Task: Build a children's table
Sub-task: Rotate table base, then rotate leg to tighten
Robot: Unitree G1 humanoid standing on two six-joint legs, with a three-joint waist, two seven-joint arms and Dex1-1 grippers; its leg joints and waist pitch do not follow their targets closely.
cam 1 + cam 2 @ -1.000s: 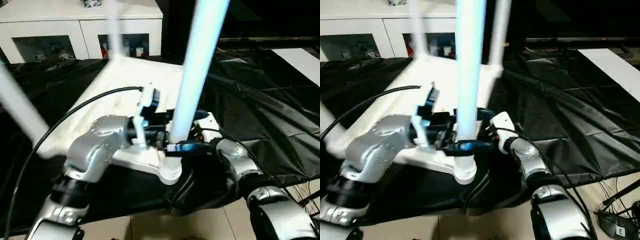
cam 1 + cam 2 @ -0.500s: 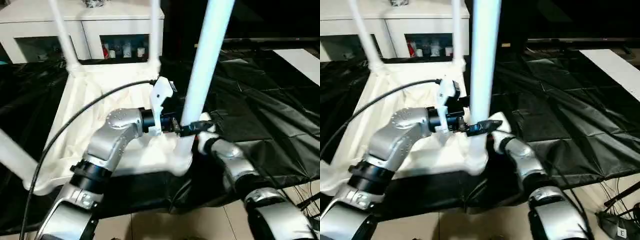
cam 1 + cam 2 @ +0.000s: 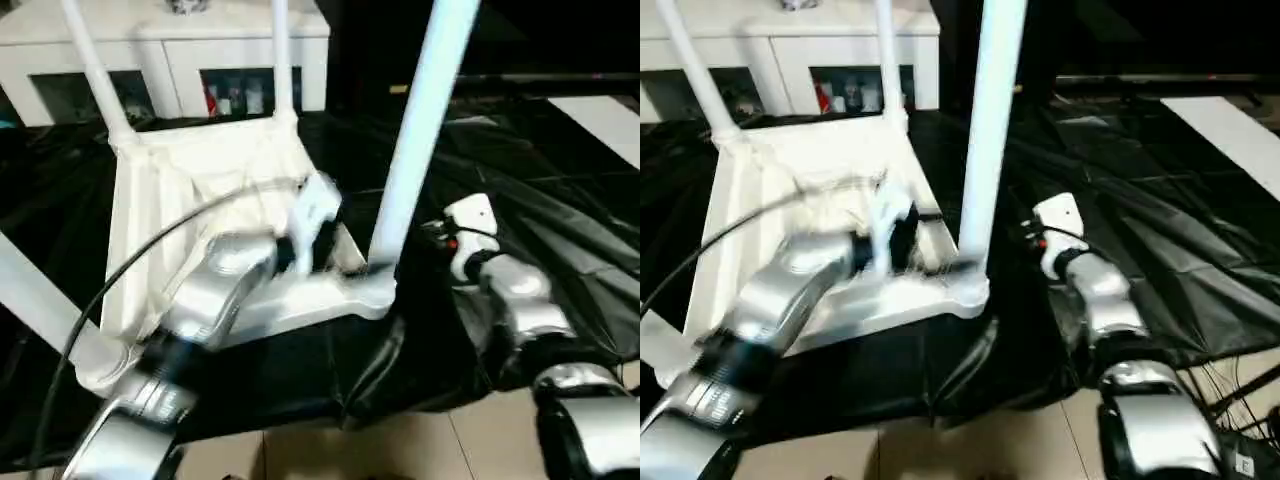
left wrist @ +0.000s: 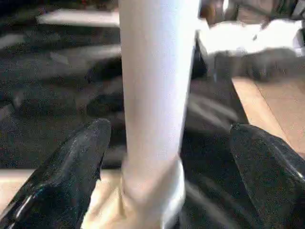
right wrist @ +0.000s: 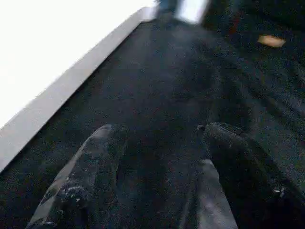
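Note:
The children's table lies upside down on a black sheet, its ribbed white top facing up. The near leg stands upright in the front corner socket. Two far legs also stand upright, and another leg crosses the left edge. My left arm reaches over the top. My left gripper is open, one finger on each side of the near leg just above the socket, with gaps on both sides. My right gripper is open over the black sheet, to the right of that leg, holding nothing.
A white cabinet with glass doors stands behind the table. The crumpled black sheet covers the floor to the right, and a white panel lies at its far right. Tan floor shows at the front edge. A black cable runs along my left arm.
My right gripper has drawn away from the base of the near leg to the right. My left arm has shifted and shows blurred. The table has also moved.

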